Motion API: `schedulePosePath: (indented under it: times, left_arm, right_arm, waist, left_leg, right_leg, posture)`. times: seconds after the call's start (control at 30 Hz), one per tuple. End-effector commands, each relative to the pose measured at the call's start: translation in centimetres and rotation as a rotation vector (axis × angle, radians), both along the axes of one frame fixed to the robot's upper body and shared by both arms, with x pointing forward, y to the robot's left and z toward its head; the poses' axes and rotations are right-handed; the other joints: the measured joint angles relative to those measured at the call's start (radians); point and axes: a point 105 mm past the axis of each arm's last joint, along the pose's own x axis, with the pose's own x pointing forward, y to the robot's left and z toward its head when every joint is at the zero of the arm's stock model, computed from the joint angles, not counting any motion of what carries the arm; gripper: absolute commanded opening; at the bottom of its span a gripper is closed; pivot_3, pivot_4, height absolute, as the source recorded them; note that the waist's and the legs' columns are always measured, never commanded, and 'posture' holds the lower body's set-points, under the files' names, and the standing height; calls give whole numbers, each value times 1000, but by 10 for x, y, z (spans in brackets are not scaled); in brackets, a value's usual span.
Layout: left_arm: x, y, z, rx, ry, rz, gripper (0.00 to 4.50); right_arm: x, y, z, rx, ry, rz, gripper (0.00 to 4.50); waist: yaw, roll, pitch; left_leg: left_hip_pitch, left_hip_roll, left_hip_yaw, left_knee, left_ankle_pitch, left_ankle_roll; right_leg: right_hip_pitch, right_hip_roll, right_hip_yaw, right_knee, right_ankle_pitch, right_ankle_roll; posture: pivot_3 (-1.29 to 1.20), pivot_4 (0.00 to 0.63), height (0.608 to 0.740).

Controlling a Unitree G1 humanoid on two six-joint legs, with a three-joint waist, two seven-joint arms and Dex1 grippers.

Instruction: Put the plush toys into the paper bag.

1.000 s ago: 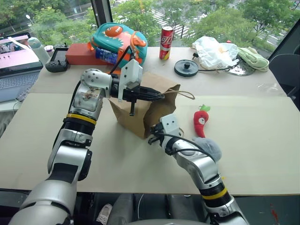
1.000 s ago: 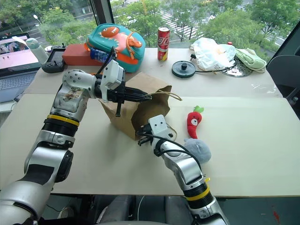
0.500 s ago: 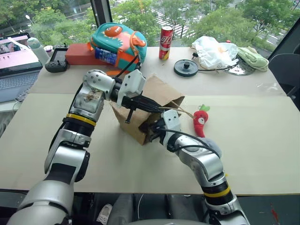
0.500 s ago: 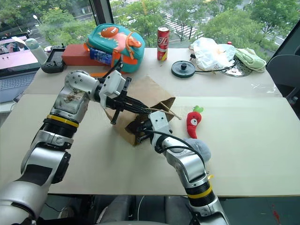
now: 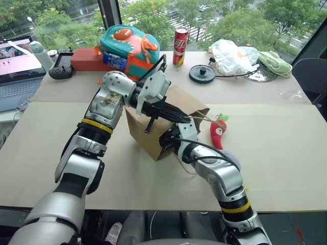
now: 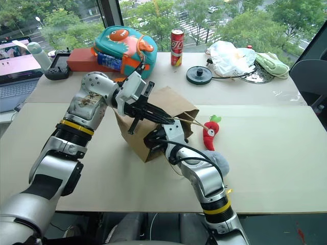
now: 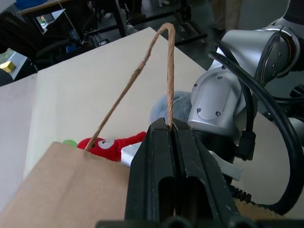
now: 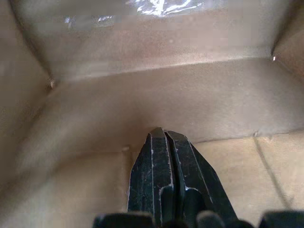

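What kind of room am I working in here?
Probably an upper-floor office or lab: a laptop at the edge of a broad work table, a soda can and other clutter by the window, treetops and a street below.

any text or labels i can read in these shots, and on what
None can be read for certain.
Red can: white script down its side, too small to read.
Laptop screen: pink page, text too blurred.
Dinosaur backpack: blue label, print not legible.
Paper bag: plain, no print showing.
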Motion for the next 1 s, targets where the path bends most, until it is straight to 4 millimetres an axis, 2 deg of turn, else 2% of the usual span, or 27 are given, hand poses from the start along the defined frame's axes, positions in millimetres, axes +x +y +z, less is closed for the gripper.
schedulePosePath:
  times: [0.03, 0.1, 0.17, 0.6, 0.73, 0.77, 0.9, 1.0]
  left_arm:
    - [0, 2, 22, -38, -58, -14, 0]
    - [3, 5, 25, -45, -63, 3, 0]
    - [5, 7, 26, -51, -62, 17, 0]
    - [10, 11, 41, -106, -65, 81, 0]
    - [8, 12, 40, -100, -67, 82, 0]
    - [8, 12, 39, -96, -67, 81, 0]
    - [7, 14, 30, -73, -59, 85, 0]
    - [7, 16, 20, -58, -58, 97, 0]
  right_arm:
    - [-7, -7, -19, -35, 87, -11, 18]
    - [-13, -12, -35, -75, 158, -18, 18]
    - [-16, -13, -39, -79, 186, -21, 18]
    - [-20, -10, -41, -59, 226, -10, 18]
    - [-20, -9, -39, -51, 220, -6, 18]
    - [-19, -8, -36, -44, 203, -2, 18]
    - [-12, 0, 0, 100, 101, 8, 18]
    - [-19, 2, 42, 258, 1, 63, 18]
  waist:
    - [1, 0, 0]
    - [1, 0, 0]
    - [2, 0, 0]
    - [1, 0, 0]
    - [1, 0, 0]
    - [1, 0, 0]
    - [0, 0, 0]
    - [-1, 0, 0]
  left_leg:
    - [0, 0, 0, 0, 0, 0]
    - [-1, 0, 0, 0, 0, 0]
    - [1, 0, 0, 0, 0, 0]
    - [2, 0, 0, 0, 0, 0]
    - [2, 0, 0, 0, 0, 0]
    - [2, 0, 0, 0, 0, 0]
    - [1, 0, 0, 0, 0, 0]
    - [1, 0, 0, 0, 0, 0]
  right_leg:
    - [0, 0, 0, 0, 0, 0]
    - [0, 0, 0, 0, 0, 0]
    - [1, 0, 0, 0, 0, 0]
    - [1, 0, 0, 0, 0, 0]
    - [1, 0, 0, 0, 0, 0]
    - [1, 0, 0, 0, 0, 0]
    - [1, 0, 0, 0, 0, 0]
    - [0, 0, 0, 0, 0, 0]
  posture:
    - [0, 150, 740]
    - [0, 150, 740]
    - [0, 150, 740]
    - [0, 150, 740]
    - [0, 150, 740]
    - [0, 150, 740]
    - [0, 150, 740]
    - [0, 150, 740]
